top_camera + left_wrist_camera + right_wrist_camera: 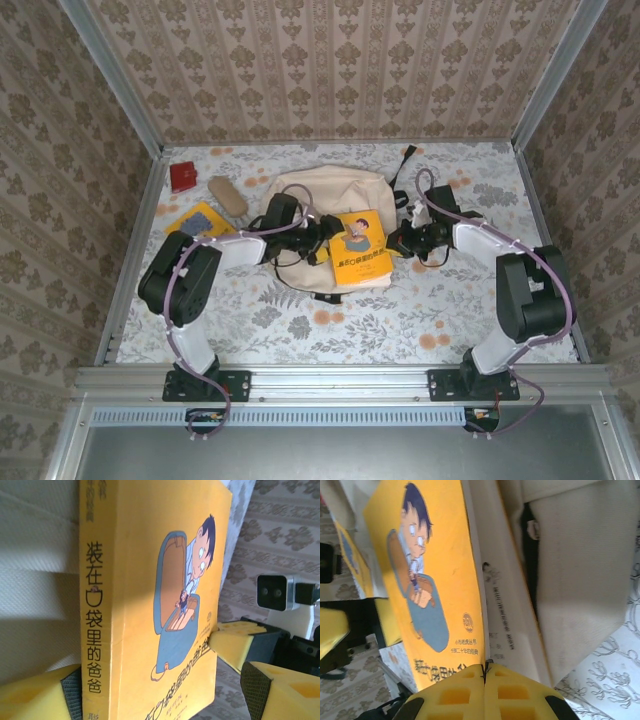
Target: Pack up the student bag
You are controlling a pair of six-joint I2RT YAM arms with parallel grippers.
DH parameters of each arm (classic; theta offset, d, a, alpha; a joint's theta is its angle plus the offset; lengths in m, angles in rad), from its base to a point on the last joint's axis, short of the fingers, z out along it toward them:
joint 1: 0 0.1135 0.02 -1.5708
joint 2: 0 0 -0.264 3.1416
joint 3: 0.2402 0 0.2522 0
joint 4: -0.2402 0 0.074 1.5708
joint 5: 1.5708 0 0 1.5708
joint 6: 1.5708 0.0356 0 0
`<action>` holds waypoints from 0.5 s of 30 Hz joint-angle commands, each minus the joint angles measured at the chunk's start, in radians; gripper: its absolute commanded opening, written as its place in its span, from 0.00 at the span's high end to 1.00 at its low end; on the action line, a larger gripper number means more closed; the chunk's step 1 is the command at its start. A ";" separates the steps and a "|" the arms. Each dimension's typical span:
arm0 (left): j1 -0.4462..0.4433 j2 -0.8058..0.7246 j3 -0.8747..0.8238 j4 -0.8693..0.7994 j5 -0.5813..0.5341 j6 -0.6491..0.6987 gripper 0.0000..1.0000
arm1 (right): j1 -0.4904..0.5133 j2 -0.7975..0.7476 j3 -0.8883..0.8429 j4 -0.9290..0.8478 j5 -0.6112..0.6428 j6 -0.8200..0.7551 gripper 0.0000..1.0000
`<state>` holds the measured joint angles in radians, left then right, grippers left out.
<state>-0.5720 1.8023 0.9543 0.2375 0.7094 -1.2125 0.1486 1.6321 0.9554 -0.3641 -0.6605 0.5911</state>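
student bag lies flat mid-table, toward the back, pale canvas up. yellow book sits on its front half, near edge hanging toward the arms. Both arms reach in from either side of the book, which I read as a two-hand handover or reposition: one side pins it while the other takes a full-width hold. right gripper: foam pads pressed flat together, no gap, and the front cover's edge runs straight into the seam. It looks pinched on the cover alone, since the cover is lifted and a printed page shows beneath it. That is probably why the book is tilted rather than flat on the canvas. left gripper: jaws wide apart and straddling the book at the spine end. One pad sits just beside the spine and may touch it, I can't tell; the other stands clear of the cover, so no clamp yet. A red item, a tan pouch and a second book lie on the table left of the bag, so packing looks barely begun.
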 commanded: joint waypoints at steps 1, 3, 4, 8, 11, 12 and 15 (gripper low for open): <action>-0.011 0.016 0.060 -0.171 -0.050 0.136 0.20 | -0.006 0.038 -0.017 -0.028 0.058 -0.030 1.00; -0.012 0.026 0.067 -0.189 -0.059 0.146 0.22 | -0.007 0.050 -0.021 -0.023 0.063 -0.028 1.00; -0.012 0.034 0.069 -0.183 -0.056 0.145 0.24 | -0.007 0.056 -0.021 -0.020 0.063 -0.027 1.00; -0.018 0.068 0.078 -0.103 -0.007 0.121 0.35 | -0.010 0.068 -0.022 -0.016 0.057 -0.028 1.00; -0.027 0.088 0.110 -0.086 0.017 0.119 0.42 | -0.011 0.069 -0.023 -0.009 0.043 -0.028 1.00; -0.030 0.090 0.119 -0.089 0.019 0.122 0.45 | -0.011 0.069 -0.023 -0.008 0.039 -0.028 1.00; -0.032 0.090 0.137 -0.093 0.024 0.128 0.55 | -0.012 0.064 -0.021 -0.014 0.036 -0.029 1.00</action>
<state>-0.5953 1.8877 1.0454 0.1276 0.7029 -1.1030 0.1436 1.6825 0.9516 -0.3622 -0.6350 0.5781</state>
